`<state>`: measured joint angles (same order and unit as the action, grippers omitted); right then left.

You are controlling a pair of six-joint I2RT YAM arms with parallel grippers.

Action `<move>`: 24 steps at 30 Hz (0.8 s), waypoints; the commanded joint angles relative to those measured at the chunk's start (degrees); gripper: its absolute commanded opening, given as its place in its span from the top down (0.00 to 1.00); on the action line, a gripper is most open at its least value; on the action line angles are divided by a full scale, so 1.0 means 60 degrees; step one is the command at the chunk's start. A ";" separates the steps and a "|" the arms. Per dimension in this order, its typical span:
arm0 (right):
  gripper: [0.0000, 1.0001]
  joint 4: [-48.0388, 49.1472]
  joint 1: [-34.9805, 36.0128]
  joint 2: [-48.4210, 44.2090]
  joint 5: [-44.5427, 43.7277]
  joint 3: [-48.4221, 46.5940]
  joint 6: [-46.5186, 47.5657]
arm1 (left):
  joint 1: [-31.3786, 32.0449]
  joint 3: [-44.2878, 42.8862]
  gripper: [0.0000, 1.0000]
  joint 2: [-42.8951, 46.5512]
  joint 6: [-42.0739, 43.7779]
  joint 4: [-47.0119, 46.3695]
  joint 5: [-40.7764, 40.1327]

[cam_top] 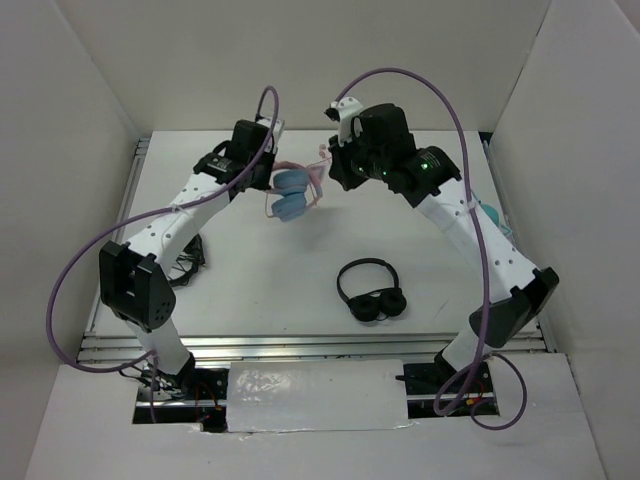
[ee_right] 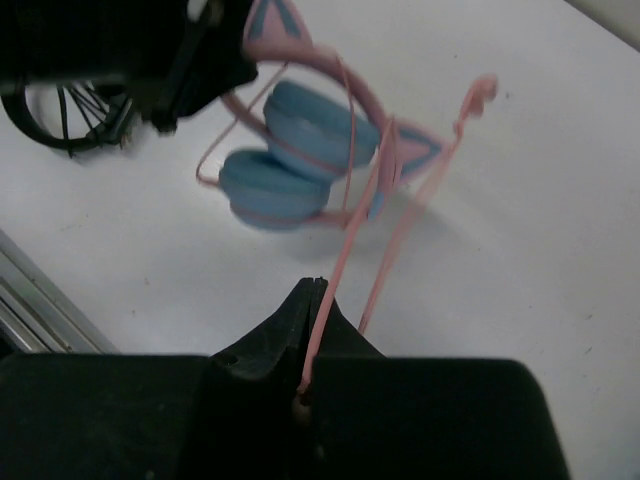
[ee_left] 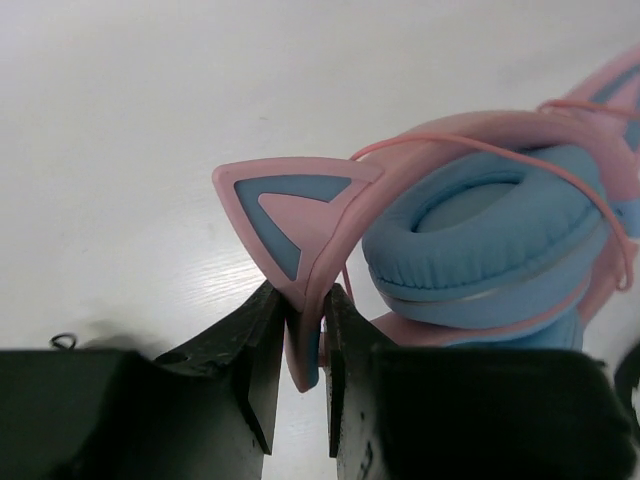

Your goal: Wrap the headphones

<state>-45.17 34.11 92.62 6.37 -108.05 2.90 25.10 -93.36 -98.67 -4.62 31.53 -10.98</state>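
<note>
The headphones (cam_top: 290, 193) hang above the far middle of the table, pink band with cat ears and two light blue ear cups (ee_left: 490, 230) folded together. My left gripper (ee_left: 305, 310) is shut on one pink cat ear (ee_left: 290, 215), seen from above at the left gripper (cam_top: 262, 172). The thin pink cable (ee_right: 345, 245) loops round the band and runs back into my right gripper (ee_right: 315, 300), which is shut on it. In the top view the right gripper (cam_top: 335, 165) sits just right of the headphones. The cable's plug end (ee_right: 480, 92) hangs free.
A plain black pair of headphones (cam_top: 372, 295) lies on the table at the near middle. A tangle of black wire (cam_top: 190, 262) lies by the left arm. Something teal (cam_top: 490, 212) shows behind the right arm. White walls enclose the table on three sides.
</note>
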 commanded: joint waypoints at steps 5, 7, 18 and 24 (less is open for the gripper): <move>1.00 0.0993 0.0804 -0.1505 -0.0243 0.1352 -0.0439 | -0.0390 -0.1446 1.00 0.0273 -0.1514 -0.0113 -0.3237; 1.00 0.1126 0.1037 -0.1506 0.0224 0.1675 -0.0453 | -0.0448 -0.1505 1.00 0.0434 -0.1675 -0.0317 -0.3632; 1.00 0.1434 0.1405 -0.0570 0.0842 0.2349 -0.1142 | -0.0638 -0.2545 1.00 0.0786 -0.1588 -0.0274 -0.5803; 1.00 0.2676 0.1201 -0.0028 0.1764 0.2904 -0.1171 | -0.0946 -0.1406 1.00 0.2218 -0.1587 -0.1342 -0.3022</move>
<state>-35.92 41.82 90.91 13.04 -91.92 -3.33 20.49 -103.07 -92.84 -12.34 32.49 -35.40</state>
